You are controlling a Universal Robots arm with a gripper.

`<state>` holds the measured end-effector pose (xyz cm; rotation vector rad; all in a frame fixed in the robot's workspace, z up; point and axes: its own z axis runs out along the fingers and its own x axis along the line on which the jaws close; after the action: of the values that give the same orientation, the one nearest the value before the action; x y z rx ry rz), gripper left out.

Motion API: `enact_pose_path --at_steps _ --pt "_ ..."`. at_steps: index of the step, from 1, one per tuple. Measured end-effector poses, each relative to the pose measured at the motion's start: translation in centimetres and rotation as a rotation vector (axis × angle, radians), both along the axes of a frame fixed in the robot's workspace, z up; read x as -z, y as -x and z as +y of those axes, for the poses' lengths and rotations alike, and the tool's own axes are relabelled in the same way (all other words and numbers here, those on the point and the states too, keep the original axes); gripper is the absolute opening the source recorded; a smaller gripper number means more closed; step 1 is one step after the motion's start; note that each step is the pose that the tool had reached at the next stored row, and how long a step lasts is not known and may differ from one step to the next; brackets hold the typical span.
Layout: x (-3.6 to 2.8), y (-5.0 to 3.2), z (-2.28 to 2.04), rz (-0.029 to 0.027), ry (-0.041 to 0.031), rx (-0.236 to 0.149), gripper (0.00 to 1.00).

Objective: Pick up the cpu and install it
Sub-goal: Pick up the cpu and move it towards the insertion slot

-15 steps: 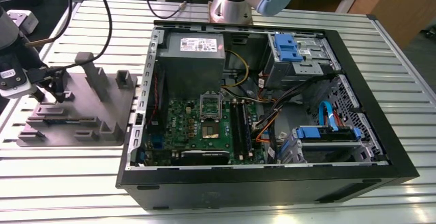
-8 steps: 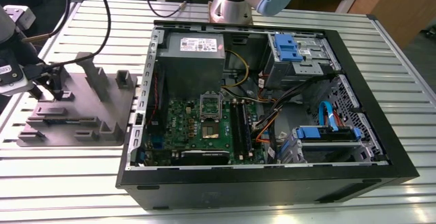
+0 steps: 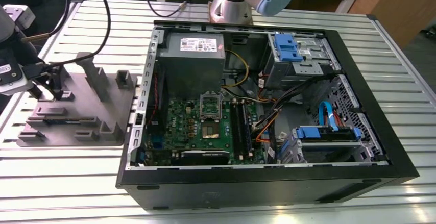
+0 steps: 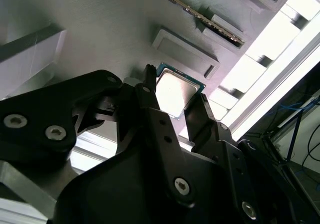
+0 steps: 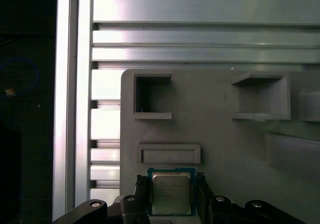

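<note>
The cpu [image 5: 171, 193] is a small square chip with a silver-grey top and a green rim, lying at the grey tray's [image 5: 220, 144] edge beside a shallow rectangular recess. In both wrist views my gripper [image 5: 171, 184] has its two black fingers [image 5: 142, 190] against the chip's opposite edges, shut on it. The second wrist view shows the cpu [image 4: 175, 89] between the fingertips [image 4: 199, 108], low over the tray. In the exterior view the gripper [image 3: 53, 92] stands over the tray [image 3: 75, 127] at the view's left.
An open black computer case [image 3: 266, 183] lies at the centre with the green motherboard [image 3: 197, 132] and its socket [image 3: 208, 129], a grey power-supply box [image 3: 194, 48], cables and blue drive brackets [image 3: 327, 132]. Upright posts [image 3: 92, 73] rise from the tray. Slatted metal table [image 3: 61, 178] underneath.
</note>
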<state>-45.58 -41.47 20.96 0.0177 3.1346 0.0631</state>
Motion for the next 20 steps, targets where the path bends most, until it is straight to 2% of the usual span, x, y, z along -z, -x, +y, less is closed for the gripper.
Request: enact_pose_path --at_steps 20 --pt "-0.44 0.0 0.0 -0.0001 -0.0001 0.0 0.47"
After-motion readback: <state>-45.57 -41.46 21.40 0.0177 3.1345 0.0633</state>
